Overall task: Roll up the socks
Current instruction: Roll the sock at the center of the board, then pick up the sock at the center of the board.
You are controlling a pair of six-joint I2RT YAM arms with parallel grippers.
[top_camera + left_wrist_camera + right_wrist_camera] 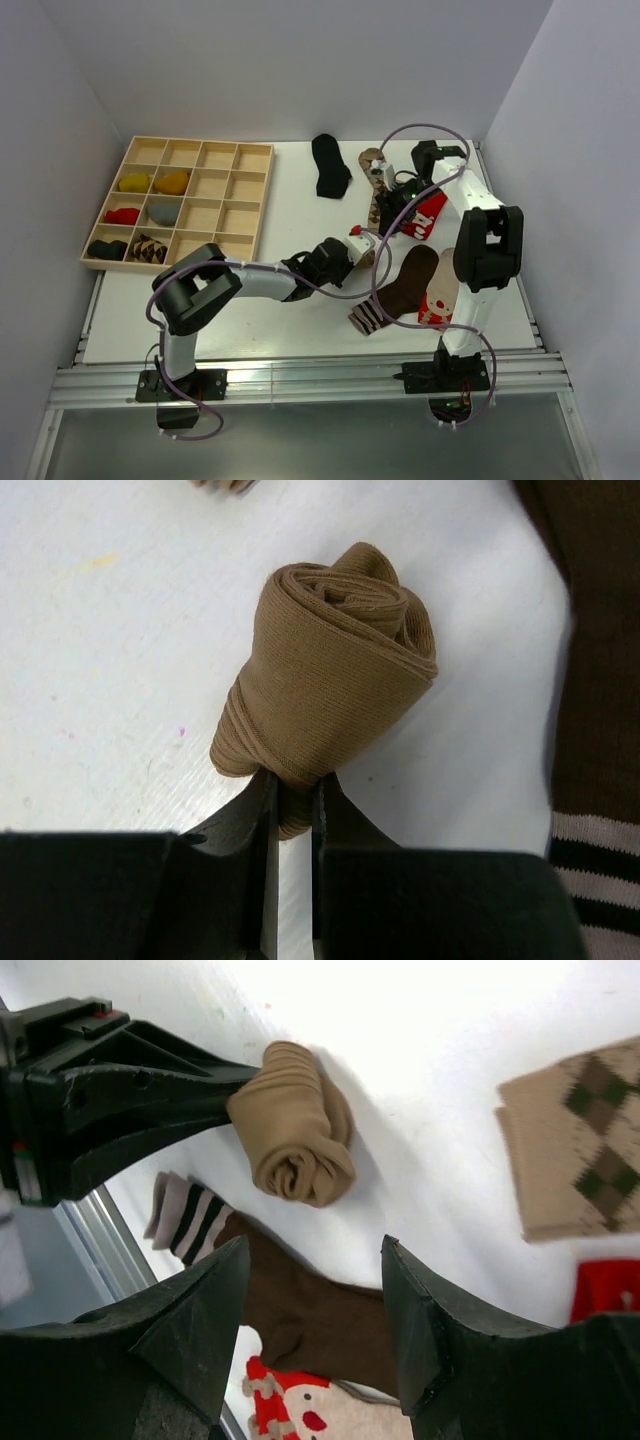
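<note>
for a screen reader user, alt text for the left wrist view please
A rolled tan sock is pinched at its lower end between the left gripper's black fingers on a white table. A dark brown striped sock lies at the right edge.

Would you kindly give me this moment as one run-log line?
left claw: shut on rolled tan sock | right claw: open, empty | dark brown striped sock: flat, unrolled

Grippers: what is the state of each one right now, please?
Left gripper: closed on the rolled tan sock.
Right gripper: open, holding nothing.
</note>
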